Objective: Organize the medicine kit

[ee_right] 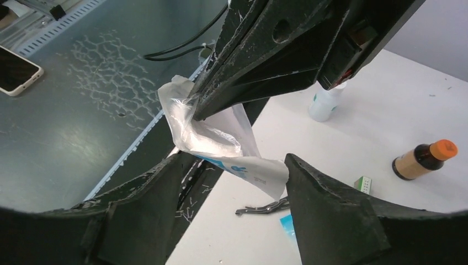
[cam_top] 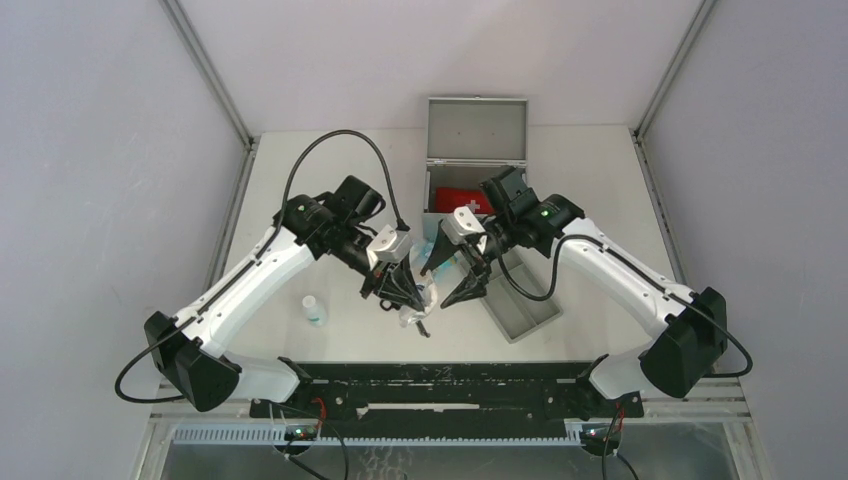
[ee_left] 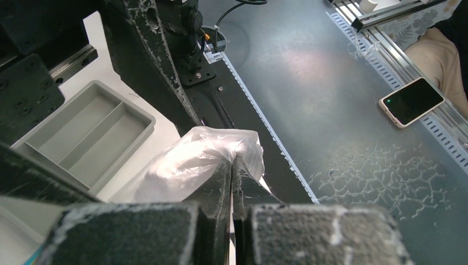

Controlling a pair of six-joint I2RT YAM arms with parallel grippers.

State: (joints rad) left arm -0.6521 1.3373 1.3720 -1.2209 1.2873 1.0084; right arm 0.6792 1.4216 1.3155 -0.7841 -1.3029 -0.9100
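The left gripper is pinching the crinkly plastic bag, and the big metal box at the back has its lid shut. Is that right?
Not quite. The medicine kit has its lid open, standing up at the back; the top view shows it. The left gripper does pinch the plastic bag.

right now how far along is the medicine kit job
Done: the medicine kit stands open with a red item inside. In hand: the left gripper is shut on a clear plastic packet, which hangs between the fingers of the open right gripper. Left: a white bottle, brown bottle, small box and metal tool lie out on the table.
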